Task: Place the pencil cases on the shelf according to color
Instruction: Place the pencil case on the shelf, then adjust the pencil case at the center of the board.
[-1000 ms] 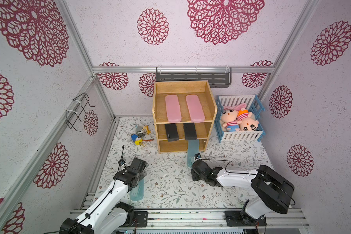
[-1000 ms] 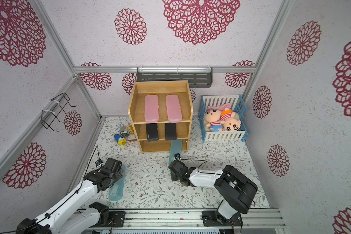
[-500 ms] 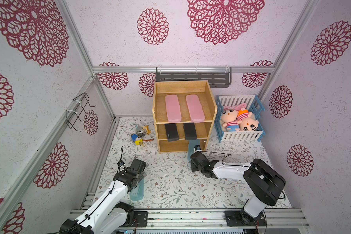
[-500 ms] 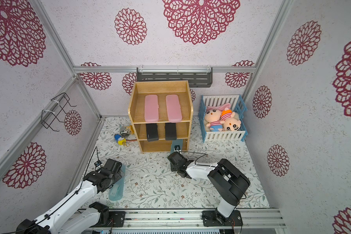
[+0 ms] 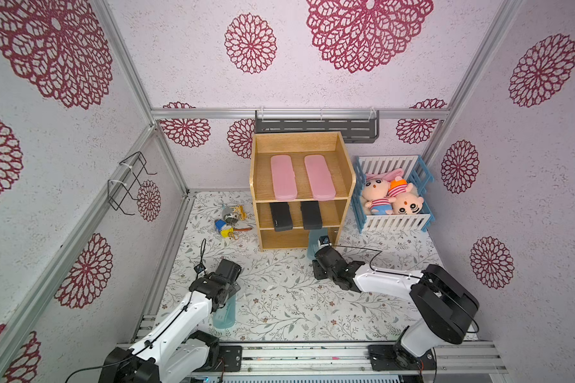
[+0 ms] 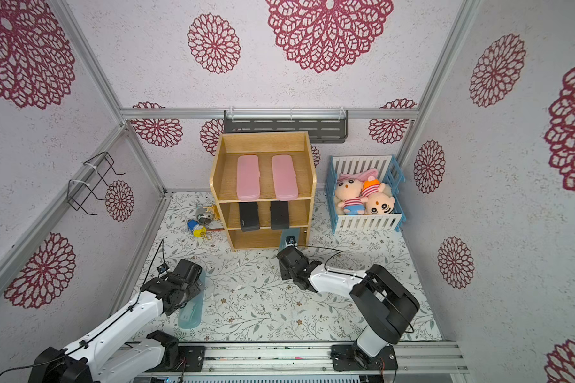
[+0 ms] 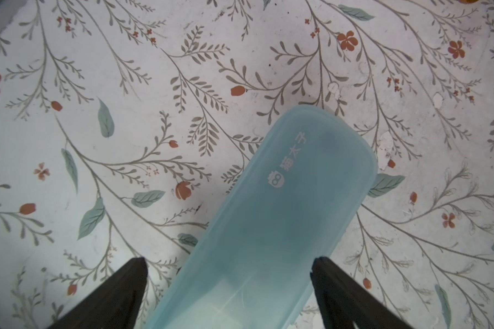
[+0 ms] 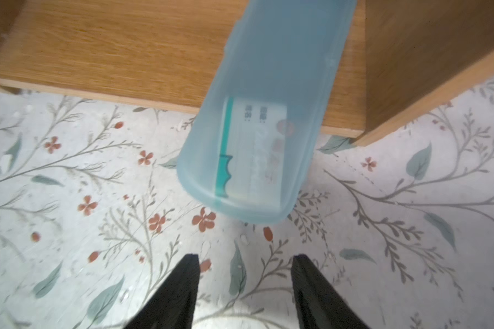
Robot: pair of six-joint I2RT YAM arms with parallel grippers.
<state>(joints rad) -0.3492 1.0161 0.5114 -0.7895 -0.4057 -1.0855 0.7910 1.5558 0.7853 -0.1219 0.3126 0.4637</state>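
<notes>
Nearest the front rail, a translucent light-blue round-ended plastic pencil case (image 7: 291, 185) lies flat on the floral-printed tabletop (image 7: 97, 85), its long axis running roughly toward the shelf. The left pincer (image 7: 228, 262) straddles its width with the fingers apart and a gap showing on one side, probably lining up a grasp. Farther on, the right pincer (image 8: 244, 257) is apart and empty, just short of the second light-blue case (image 8: 268, 114). That case points into the bottom tier of the light wooden three-tier shelf (image 5: 344, 172), near end jutting out beside the right side panel. It likely needs a push home. Above sit two matte black cases (image 5: 280, 216), then two pale pink cases (image 5: 283, 177), lying front to back, one colour per tier.
</notes>
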